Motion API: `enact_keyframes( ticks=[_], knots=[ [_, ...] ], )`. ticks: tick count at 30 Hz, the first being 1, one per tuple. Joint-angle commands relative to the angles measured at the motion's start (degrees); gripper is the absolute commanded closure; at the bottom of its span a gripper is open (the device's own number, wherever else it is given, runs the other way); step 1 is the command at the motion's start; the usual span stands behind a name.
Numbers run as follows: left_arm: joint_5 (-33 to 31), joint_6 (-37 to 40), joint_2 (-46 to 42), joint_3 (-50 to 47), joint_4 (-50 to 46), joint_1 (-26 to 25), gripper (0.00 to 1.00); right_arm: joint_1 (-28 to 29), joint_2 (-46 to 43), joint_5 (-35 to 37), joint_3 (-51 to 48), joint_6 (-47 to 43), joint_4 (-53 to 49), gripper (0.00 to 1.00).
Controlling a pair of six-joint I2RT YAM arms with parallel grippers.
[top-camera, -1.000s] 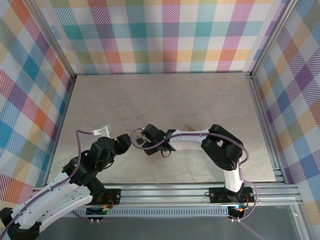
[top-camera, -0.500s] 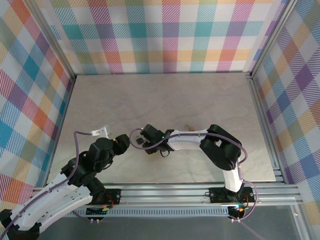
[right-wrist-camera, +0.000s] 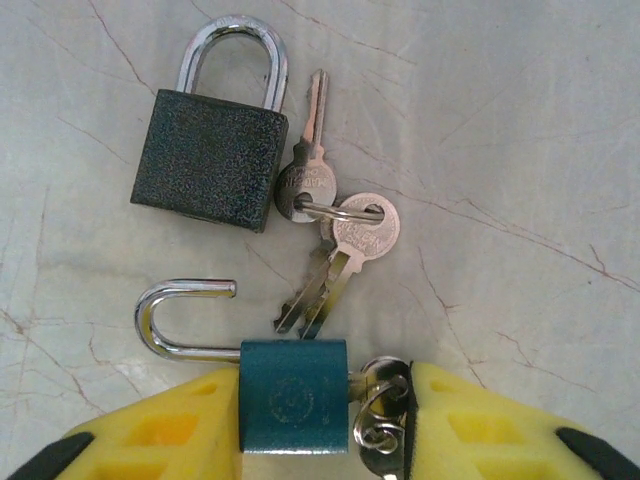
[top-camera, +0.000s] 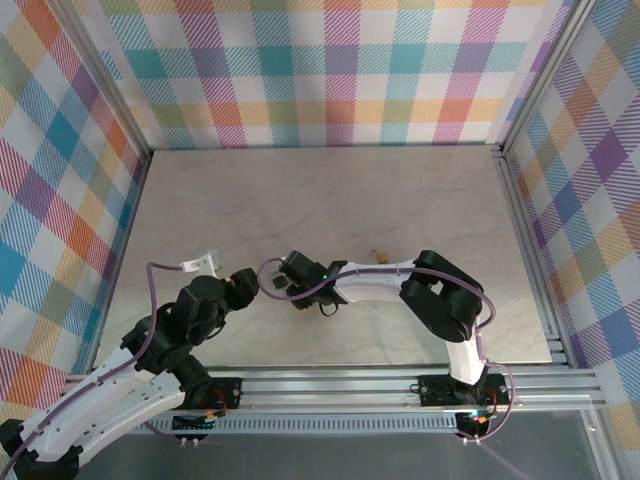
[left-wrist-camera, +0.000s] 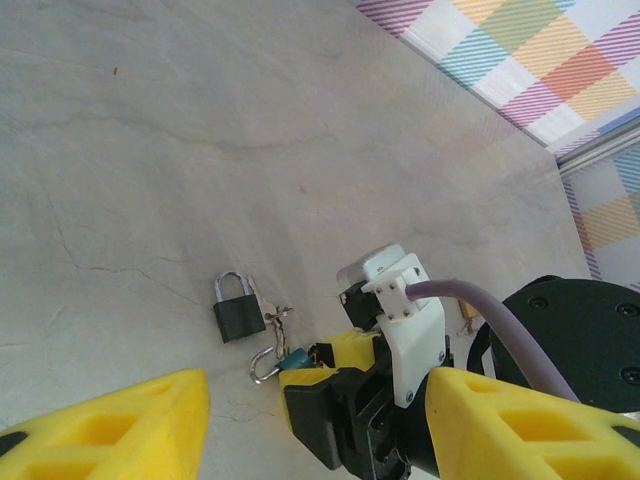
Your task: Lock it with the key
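One pale marbled tabletop [top-camera: 330, 200] carries everything, with bright checked cloth [top-camera: 330, 70] as walls around it. Two arms are fixed at its near edge. The left arm [top-camera: 110, 400] slants in from the near left corner. The right arm [top-camera: 385, 283] folds at the near right and lies stretched leftward. Their tips are close together a little left of the middle, nearer the near edge than the far one.

The left jaws stand wide apart and hold nothing; their yellow fingers [left-wrist-camera: 110, 425] frame the bottom of the left wrist view, clear of the locks. The right jaws sit low, with their yellow pads [right-wrist-camera: 150, 440] on either side of the blue lock [right-wrist-camera: 295, 395]. One pad is against the lock's body. Whether they clamp it I cannot tell.

The blue lock lies flat with its shackle swung open. Just past it, not touching, lies the dark lock [right-wrist-camera: 208, 160], flat, with its shackle shut.

Against the dark lock's side lie loose keys [right-wrist-camera: 335, 220] on a ring, two blades pointing at the blue lock. More ringed keys [right-wrist-camera: 380, 410] sit at the blue lock's base, between body and other pad; whether one is in the keyhole I cannot tell.

A small brass thing [top-camera: 378, 254] lies alone just beyond the right arm.
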Motion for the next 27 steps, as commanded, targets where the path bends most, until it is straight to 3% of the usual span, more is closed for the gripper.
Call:
enact_keyframes(
  ticks=[1,14,27],
  knots=[
    [-1.3,1.2,-0.8,0.3,-1.3,0.5,0.41,0.7,-0.5,-0.1,-1.2,1.3,-3.8,0.63],
    [0.1,0.4,0.3,-1.3,1.3,0.5,0.41,0.6,-5.4,0.2,-2.8,1.6,-4.8,0.64],
    [8.9,-4.6,13.0,-5.1,17.9,0.5,0.41,-1.9,-12.2,-3.1,-9.3,2.4,-1.7,0.64]
  ],
)
